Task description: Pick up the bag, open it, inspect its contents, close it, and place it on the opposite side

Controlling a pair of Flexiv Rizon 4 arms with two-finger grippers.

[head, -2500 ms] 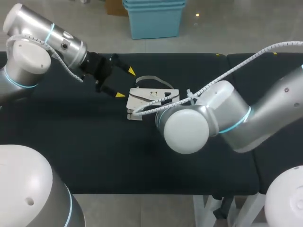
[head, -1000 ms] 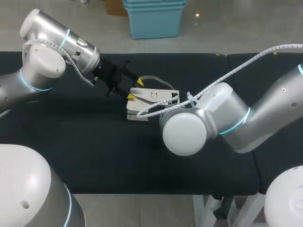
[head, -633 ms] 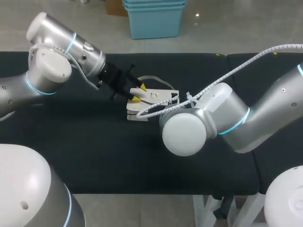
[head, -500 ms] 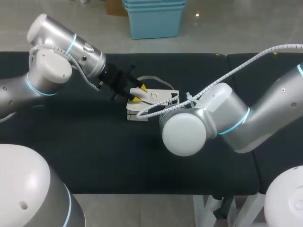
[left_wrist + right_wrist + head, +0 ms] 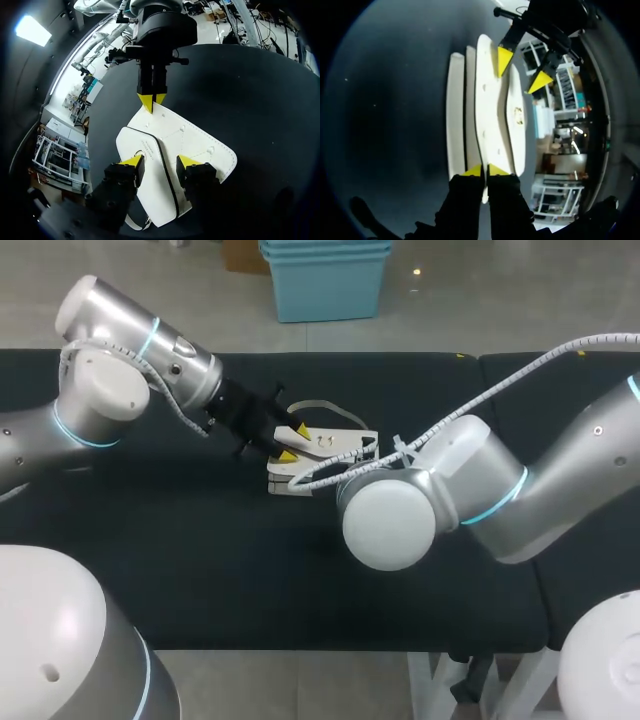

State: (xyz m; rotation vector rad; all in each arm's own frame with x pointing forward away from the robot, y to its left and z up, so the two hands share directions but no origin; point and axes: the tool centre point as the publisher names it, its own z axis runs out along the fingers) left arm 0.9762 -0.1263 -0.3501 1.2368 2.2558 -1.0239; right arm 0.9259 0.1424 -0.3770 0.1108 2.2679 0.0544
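Left gripper [image 5: 293,441] has swung in over the bag [image 5: 325,452] lying flat mid-table [image 5: 200,570], fingers apart astride its flap, right gripper [image 5: 484,171] pinching the far edge, so opening looks next

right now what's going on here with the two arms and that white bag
The white bag lies flat on the black table, apparently closed and not yet lifted. The right arm has its jaws pinched shut on one edge of the bag. The left arm is at the opposite end, its jaws open just above the bag with a yellow tip on either side of the dark seam. It looks set to grip there.
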